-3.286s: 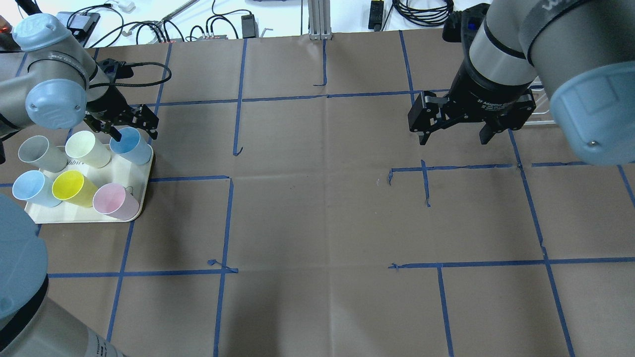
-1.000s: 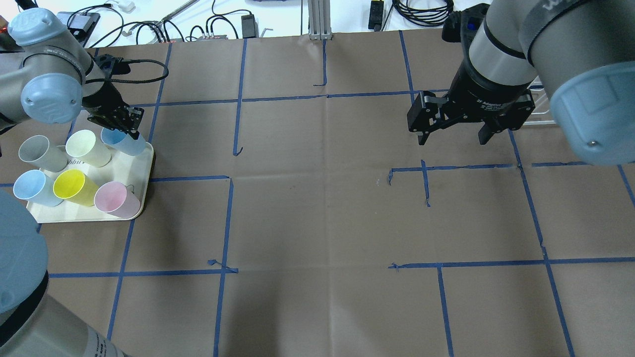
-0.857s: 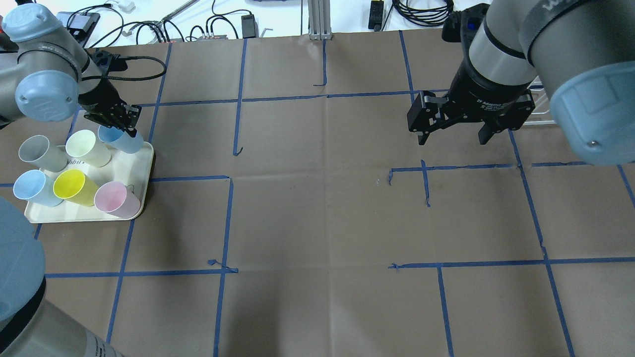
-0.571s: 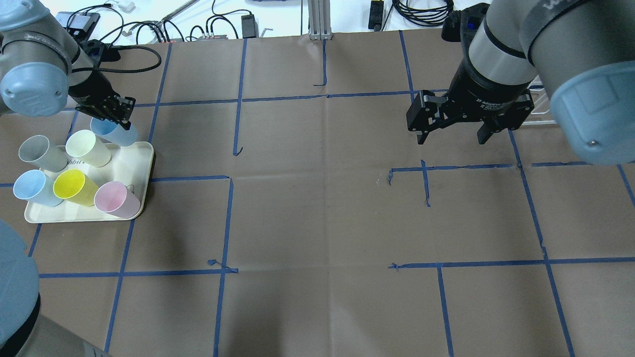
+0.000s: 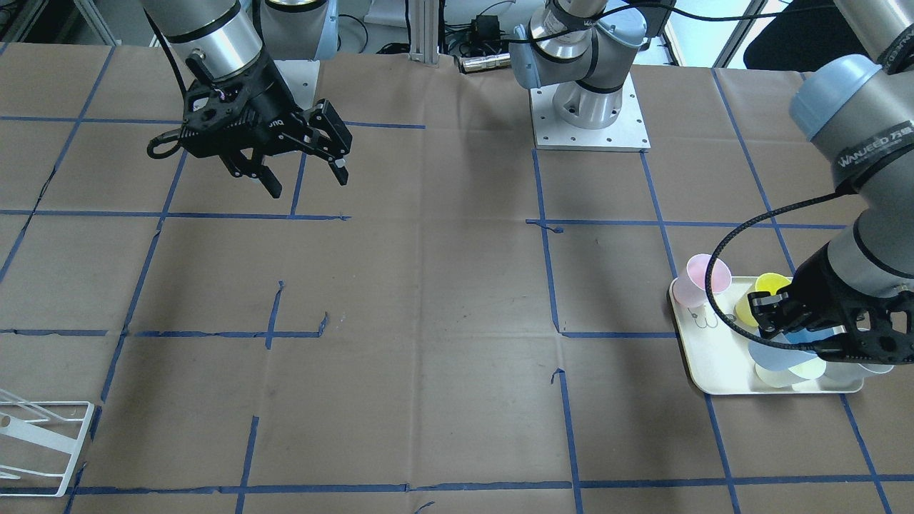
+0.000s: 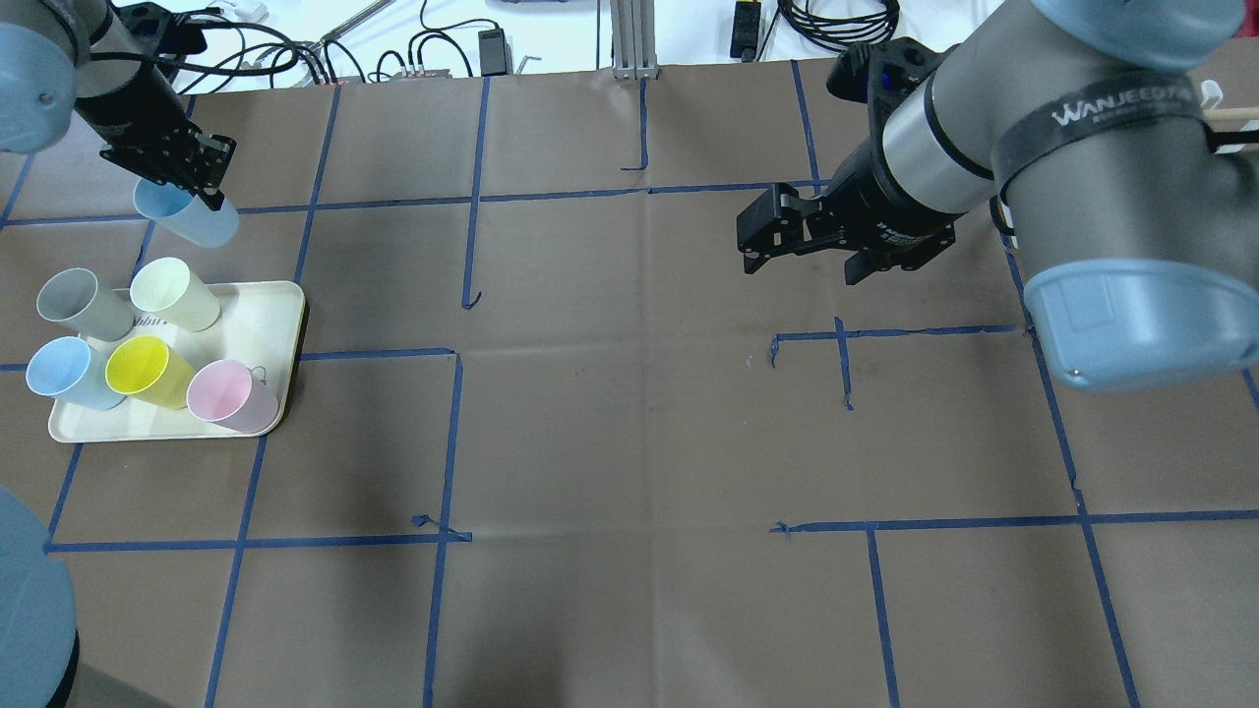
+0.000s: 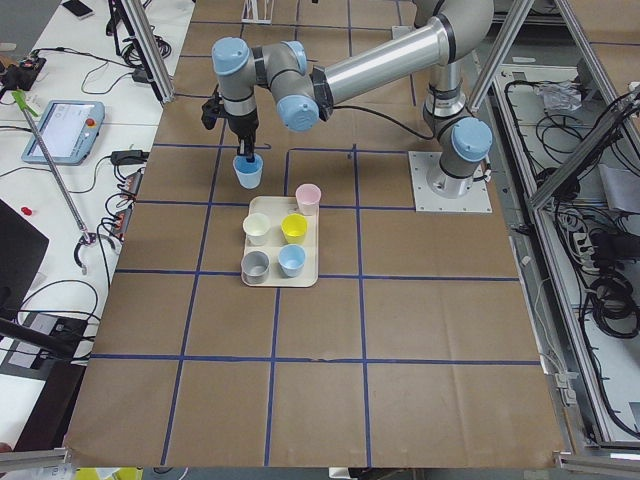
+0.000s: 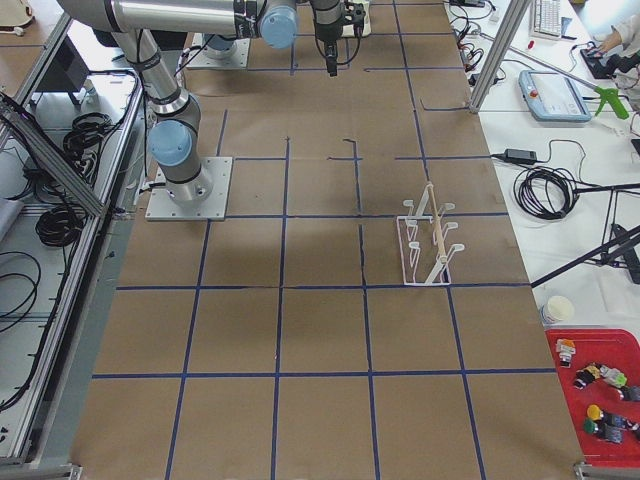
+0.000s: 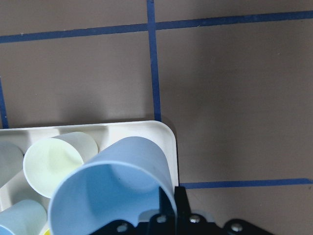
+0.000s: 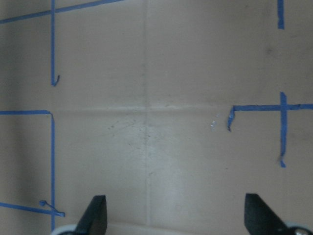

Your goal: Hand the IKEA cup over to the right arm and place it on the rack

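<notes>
- Holding confirmed: the left gripper (image 6: 202, 192) has its fingers (image 9: 178, 203) closed on the wall of the blue cup (image 6: 192, 221) at the rim. One finger appears to sit inside the mouth and one outside.
- The blue cup hangs in the air over the left end of the bench (image 6: 629, 442). It is clear of the cream tray (image 6: 285, 324), on which five other cups (image 6: 148, 344) stand.
- The right gripper (image 6: 805, 267) hovers over the bench toward the right end, its fingers spread wide with nothing between them.
- The rack (image 8: 428, 240) stands near the operators' edge of the bench, toward the right end, well apart from both grippers.
- Handling, as judged:
  - The cup looks like thin moulded plastic, so it should be light and fairly stiff.
  - Its wall is smooth and tapered, so it is apt to slide out of a loose pinch.
  - A hold at the rim alone may let it swing.
  - It is unlikely to break, though a dropped cup would probably roll.
- Recommended hold for the receiving fingers:
  - Close across the body below the rim, toward the lower half and away from the left fingers.
  - Squeeze only moderately, since the wall may flex.
</notes>
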